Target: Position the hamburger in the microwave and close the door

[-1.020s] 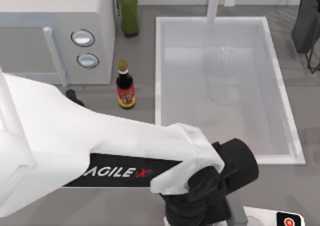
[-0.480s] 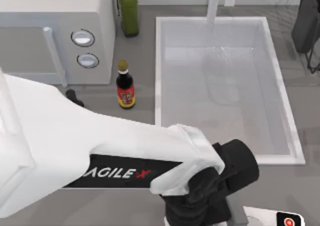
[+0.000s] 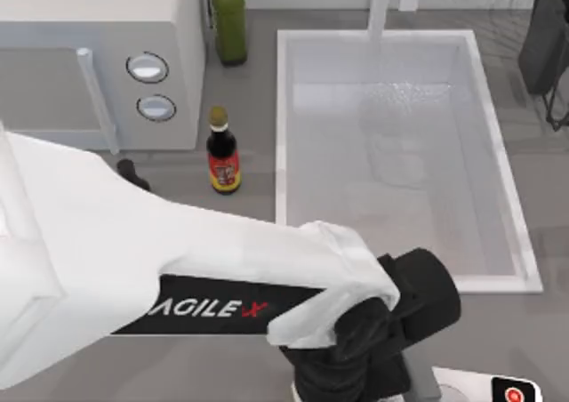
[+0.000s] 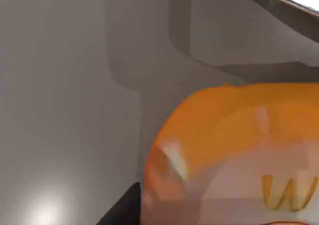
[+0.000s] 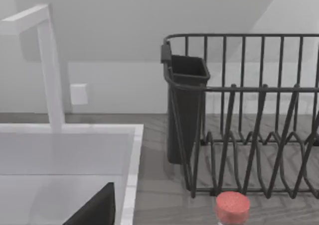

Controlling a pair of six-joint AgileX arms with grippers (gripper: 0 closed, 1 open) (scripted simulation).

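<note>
From above, the left arm (image 3: 178,269) sprawls across the lower half of the table, a smooth white shell with a black band, ending in a black wrist at about five o'clock. Its claw is hidden under that wrist, so I cannot tell whether it is open or closed. The left wrist view gives what the top view does not: the hamburger (image 4: 234,150), close up, a glossy orange dome over a paler flank, sitting on plain grey counter.

The microwave (image 3: 98,55) is a boxy white block at ten o'clock, with two round silver dials, one above the other. Its door (image 3: 44,95) looks shut flush against the front, the grey window matte, the long white bar handle running down its edge. Just beside the microwave stand a dark sauce bottle (image 3: 222,153) with a red label and a green glass bottle (image 3: 228,20) at eleven o'clock.

The white rectangular sink (image 3: 283,126) fills the two o'clock side. The right wrist view shows a black wire dish rack (image 5: 249,115) and a small pinkish-red cap (image 5: 232,207) before it.
</note>
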